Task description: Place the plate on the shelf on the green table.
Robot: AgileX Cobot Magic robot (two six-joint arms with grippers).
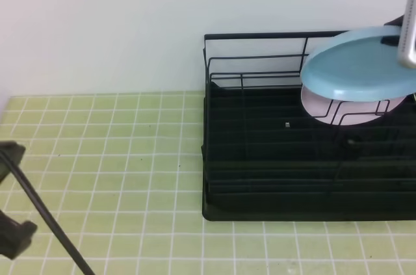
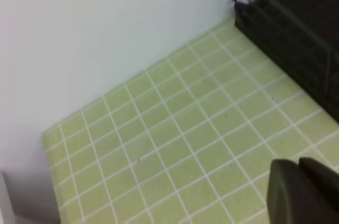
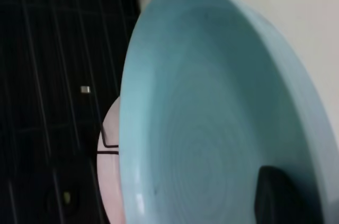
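Over the far right of the shelf, right gripper clamped on the plate — left gripper closed, empty — tilt it upright beside the pink plate, then lower between dividers.

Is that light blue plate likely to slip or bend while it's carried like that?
The plate looks rigid: gripped at one edge, it keeps its shape without sagging. Its smooth, glossy surface suggests it might slide in the right end effector. It's probably light for its size.

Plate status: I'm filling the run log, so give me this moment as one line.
plate: held by right jaws, tilted above shelf | pink plate: already in shelf | left jaws: shut, empty | placement: not yet done
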